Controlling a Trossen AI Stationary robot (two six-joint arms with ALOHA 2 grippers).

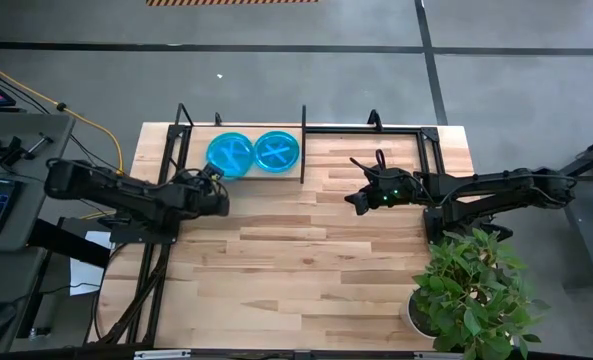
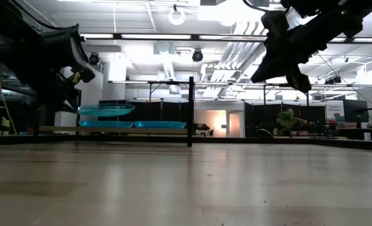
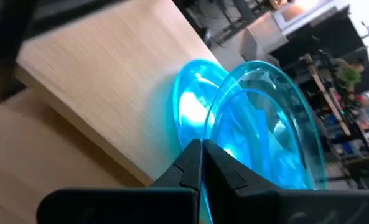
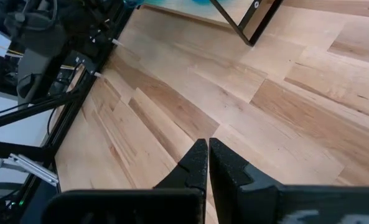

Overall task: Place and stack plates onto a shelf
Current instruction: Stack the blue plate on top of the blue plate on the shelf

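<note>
Overhead, the shelf (image 1: 316, 160) lies along the far edge of the desk (image 1: 306, 270), its light board framed in thin black rod, with a black upright divider (image 1: 303, 143) near its middle. Two spots on the shelf board, at about eleven o'clock from the desk's centre, carry blue plates. The right-hand plate (image 1: 276, 150) lies flat just beside the divider. At the left spot a plate (image 1: 229, 154) is held above the board by the left tool (image 1: 212, 176), which reaches in from eight o'clock; from above I cannot tell how many plates lie under it.

From desk height, the lifted plate (image 2: 106, 110) hangs level and clear above the blue plates lying on the shelf board (image 2: 113, 130), with a visible gap between them. The left wrist camera shows the left tool's fingers (image 3: 193, 163) closed on the near rim of this plate (image 3: 271, 124), with another plate (image 3: 193, 109) resting on the board behind it.

The right tool (image 1: 360, 200) hovers over bare desk at about two o'clock from the centre, well apart from the plates. Its fingers (image 4: 200, 163) are pressed together and hold nothing.
</note>
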